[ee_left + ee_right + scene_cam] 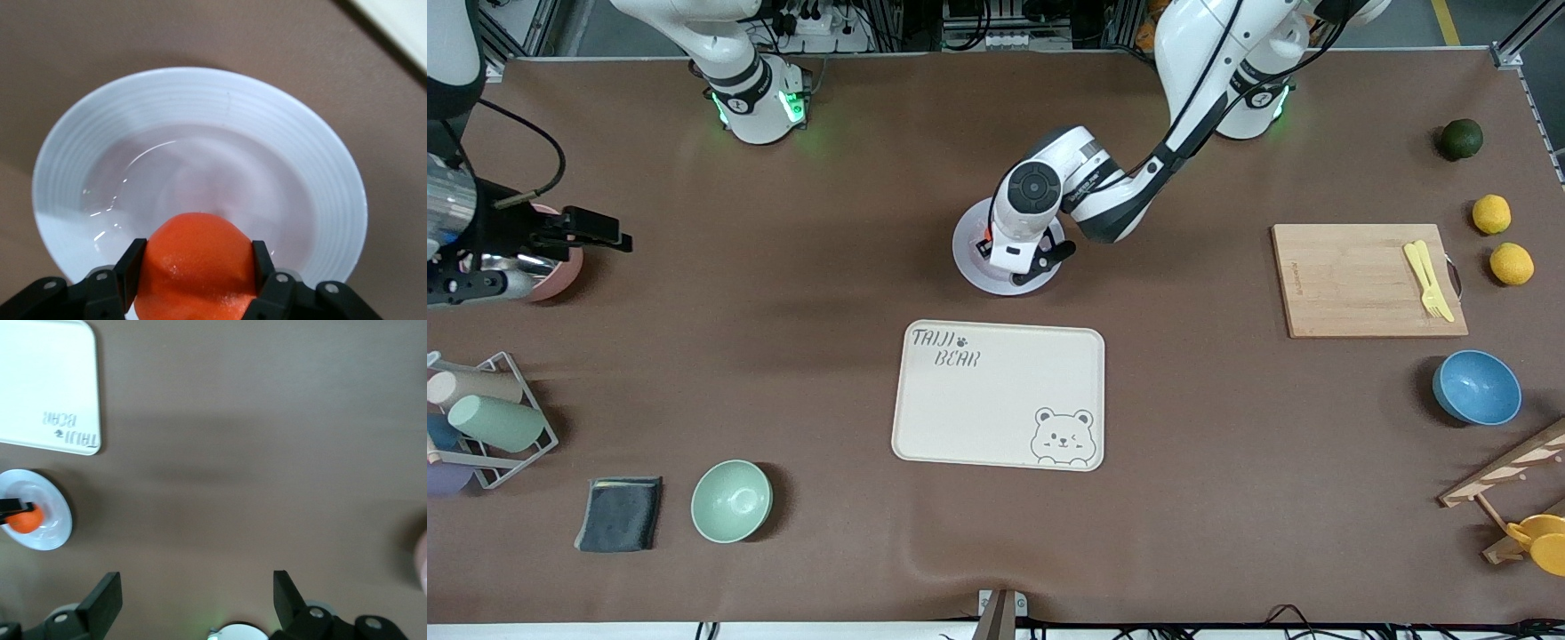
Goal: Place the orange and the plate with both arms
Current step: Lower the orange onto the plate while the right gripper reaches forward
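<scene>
The plate (971, 267) sits mid-table, farther from the front camera than the tray (999, 394). The left gripper (197, 277) is over the plate, its fingers closed on the orange (198, 267). The right gripper (197, 600), fingers spread, waits over bare table toward the right arm's end. The cutting board (1360, 280) lies toward the left arm's end, a fork (1429, 278) on it.

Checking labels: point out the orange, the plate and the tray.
orange (197, 263), left wrist view, its top face between the fingers.
plate (200, 100), left wrist view, on its ribbed rim.
tray (996, 400), front view, its bare middle.
</scene>
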You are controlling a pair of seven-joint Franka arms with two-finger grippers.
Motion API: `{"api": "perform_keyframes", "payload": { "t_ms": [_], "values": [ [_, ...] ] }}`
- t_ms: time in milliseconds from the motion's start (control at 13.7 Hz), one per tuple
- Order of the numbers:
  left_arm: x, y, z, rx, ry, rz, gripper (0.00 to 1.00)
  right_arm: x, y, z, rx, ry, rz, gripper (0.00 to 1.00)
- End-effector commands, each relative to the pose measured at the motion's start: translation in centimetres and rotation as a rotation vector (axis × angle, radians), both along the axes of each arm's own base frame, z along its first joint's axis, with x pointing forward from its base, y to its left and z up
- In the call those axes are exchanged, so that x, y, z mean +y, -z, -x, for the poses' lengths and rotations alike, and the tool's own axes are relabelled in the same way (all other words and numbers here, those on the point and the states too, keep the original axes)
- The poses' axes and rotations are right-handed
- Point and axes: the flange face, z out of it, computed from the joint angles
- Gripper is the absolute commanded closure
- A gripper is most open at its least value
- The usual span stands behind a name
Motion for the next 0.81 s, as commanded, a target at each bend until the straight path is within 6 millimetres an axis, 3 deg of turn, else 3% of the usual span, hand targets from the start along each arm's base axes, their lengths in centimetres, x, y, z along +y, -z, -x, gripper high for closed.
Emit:
{"api": "perform_keyframes", "payload": {
  "t_ms": [0,147,220,293,513,733],
  "values": [
    [0.0,1.2,0.2,-0.007,-0.024,0.012,0.76,0.7,3.5,1.1,0.015,0.049,-0.089,0.0],
    [0.3,2.2,0.0,-0.015,-0.01,0.003,0.63,1.5,5.1,1.0,-0.003,0.052,-0.095,0.0],
    [0.5,2.6,-0.1,-0.017,-0.005,-0.003,0.45,2.4,5.7,1.0,0.004,0.038,-0.096,0.0],
    [0.6,2.8,-0.4,-0.012,-0.01,-0.005,0.0,3.1,6.5,1.0,0.005,0.046,-0.123,0.0],
    [0.6,2.2,-0.6,-0.021,-0.014,0.0,0.0,3.6,8.6,1.3,0.003,0.054,-0.185,0.0],
    [0.9,-2.8,-1.9,-0.072,-0.017,0.004,0.0,4.1,10.5,2.1,0.018,0.017,-0.291,0.0]
  ]
}}
